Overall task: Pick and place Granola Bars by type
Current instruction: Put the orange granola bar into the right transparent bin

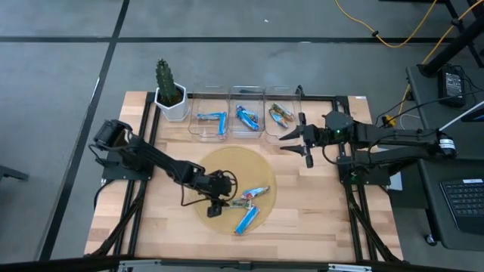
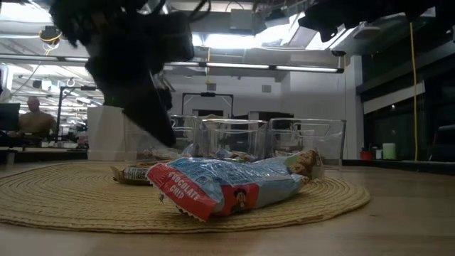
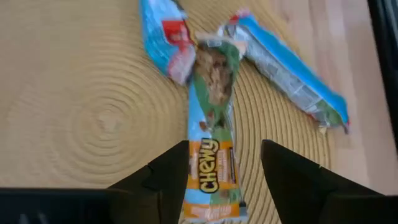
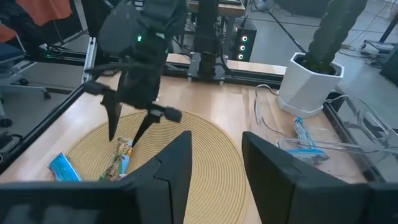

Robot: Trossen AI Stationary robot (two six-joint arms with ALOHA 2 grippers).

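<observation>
We find the left end effector (image 1: 216, 205) lowered over the round mat (image 1: 198, 168), fingers parted astride a brown bar (image 3: 210, 180), not clamped. Two blue bars (image 1: 246, 220) lie adjoining. The right end effector (image 1: 297, 140) hovers half-open beside the bins (image 1: 246, 134).

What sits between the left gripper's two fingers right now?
In the left wrist view, the open left gripper straddles the end of an orange-ended Chewy bar lying on the round woven mat, fingers not yet closed on it.

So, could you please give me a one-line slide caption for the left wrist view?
Left gripper, fingers open, straddling an orange-labelled Chewy bar on the woven mat, two blue bars beside it.
</observation>
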